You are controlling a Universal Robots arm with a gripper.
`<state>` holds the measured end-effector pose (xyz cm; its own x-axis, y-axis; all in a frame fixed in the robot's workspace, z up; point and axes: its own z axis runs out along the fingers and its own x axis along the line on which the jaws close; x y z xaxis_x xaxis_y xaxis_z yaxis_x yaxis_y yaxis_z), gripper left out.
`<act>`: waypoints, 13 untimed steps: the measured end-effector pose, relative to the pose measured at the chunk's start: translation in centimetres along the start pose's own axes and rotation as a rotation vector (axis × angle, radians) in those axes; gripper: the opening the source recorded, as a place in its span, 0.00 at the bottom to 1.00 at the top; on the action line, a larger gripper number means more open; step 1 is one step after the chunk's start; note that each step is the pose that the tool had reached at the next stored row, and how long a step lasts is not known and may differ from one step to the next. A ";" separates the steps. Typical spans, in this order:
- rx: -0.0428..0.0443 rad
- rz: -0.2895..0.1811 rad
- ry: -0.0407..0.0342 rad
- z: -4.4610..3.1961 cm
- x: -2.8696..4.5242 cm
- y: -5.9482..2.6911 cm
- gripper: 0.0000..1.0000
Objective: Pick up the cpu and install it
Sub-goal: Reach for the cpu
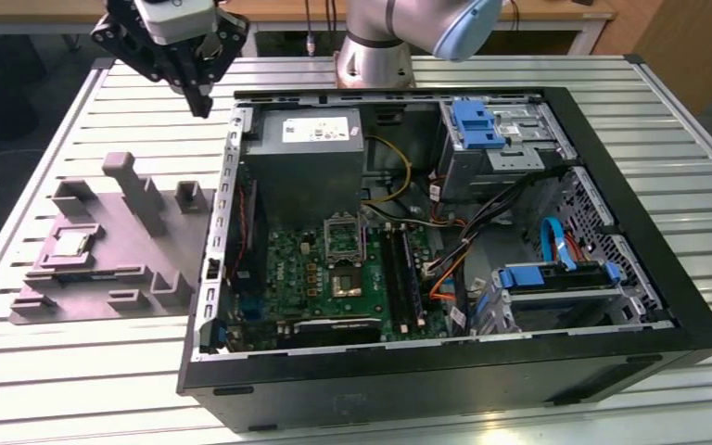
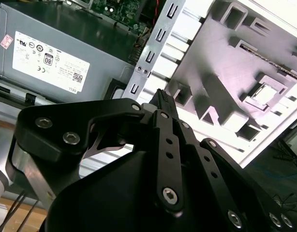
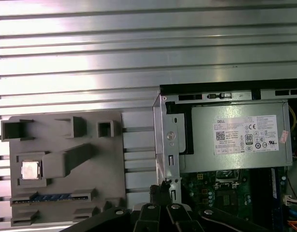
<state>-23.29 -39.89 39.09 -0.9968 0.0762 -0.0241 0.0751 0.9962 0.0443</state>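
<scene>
The cpu is a small silvery square chip lying in a recess of the grey holder plate, on the table at the exterior view's left of the open computer case. It also appears in both wrist views, cpu and cpu. My gripper hangs high above the table, near the case's far corner and well away from the cpu. Its fingers meet at the tip, gripper, with nothing between them. The motherboard's socket sits inside the case below the grey power supply.
The case holds the power supply, cables, blue-latched drive bays and the green motherboard. Upright grey posts rise from the holder plate. Slatted metal table surrounds everything. The arm's base stands behind the case.
</scene>
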 end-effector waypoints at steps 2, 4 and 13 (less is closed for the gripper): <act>-0.0001 0.000 0.0000 0.01 0.12 -0.01 0.11; 0.0000 0.000 0.0002 0.01 0.24 -0.02 0.11; 0.0000 0.000 0.0009 0.04 0.79 -0.06 0.11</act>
<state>-24.08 -39.89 39.03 -0.9968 0.0762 -0.0232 0.0752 0.9962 0.0443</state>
